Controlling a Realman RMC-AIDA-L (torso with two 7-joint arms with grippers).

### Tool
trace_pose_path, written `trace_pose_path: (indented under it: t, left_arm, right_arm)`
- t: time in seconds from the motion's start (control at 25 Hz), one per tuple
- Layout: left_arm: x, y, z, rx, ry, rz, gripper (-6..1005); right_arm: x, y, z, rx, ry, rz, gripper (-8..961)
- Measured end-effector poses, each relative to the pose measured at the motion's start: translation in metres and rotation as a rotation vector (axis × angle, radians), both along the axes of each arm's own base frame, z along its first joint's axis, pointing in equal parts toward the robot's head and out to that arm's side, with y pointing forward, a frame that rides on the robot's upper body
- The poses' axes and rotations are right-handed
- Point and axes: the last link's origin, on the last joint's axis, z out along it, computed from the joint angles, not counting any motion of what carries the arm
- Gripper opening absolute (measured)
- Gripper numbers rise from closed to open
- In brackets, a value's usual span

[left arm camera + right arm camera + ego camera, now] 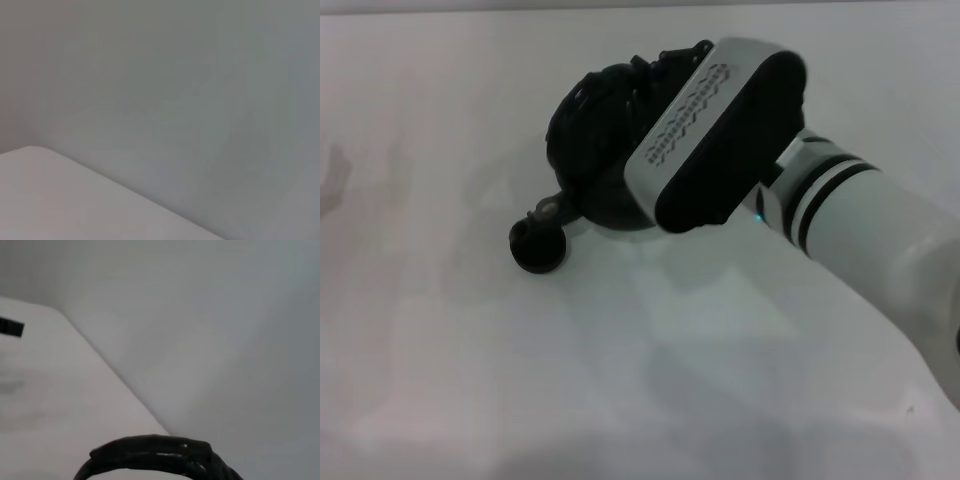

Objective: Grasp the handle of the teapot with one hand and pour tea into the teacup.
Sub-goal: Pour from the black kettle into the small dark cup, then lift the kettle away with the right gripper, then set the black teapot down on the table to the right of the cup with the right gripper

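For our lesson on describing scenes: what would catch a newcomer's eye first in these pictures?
The right arm's big white-and-black wrist comes in from the right and covers much of the black teapot at centre. The teapot's spout hangs right over the tiny dark teacup on the white table.

The teapot (pixel 590 150) is black and a bit shiny, like dark metal, and its handle (pixel 155 455) looks bumpy and ribbed with small bright glints. The tiny teacup (pixel 537 246) is dark and smooth with a soft shine. The table (pixel 620 380) is white, smooth and flat. The right arm's wrist cover (pixel 720 130) looks like smooth white and black plastic.
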Motion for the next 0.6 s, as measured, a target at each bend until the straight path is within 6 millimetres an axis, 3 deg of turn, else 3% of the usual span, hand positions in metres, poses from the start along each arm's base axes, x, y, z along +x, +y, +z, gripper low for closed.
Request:
trace_pose_path:
  t: [0.32,0.6]
  left_arm:
    - [0.004,0.001,0.002,0.013,-0.001,-0.023,876]
    - [0.002,0.000,0.005,0.020,0.006,-0.024,876]
  right_arm:
    - [0.008,0.009,0.023,0.014,0.174,-0.141,109]
    - [0.032,0.009,0.038,-0.003,0.353,-0.251,109]
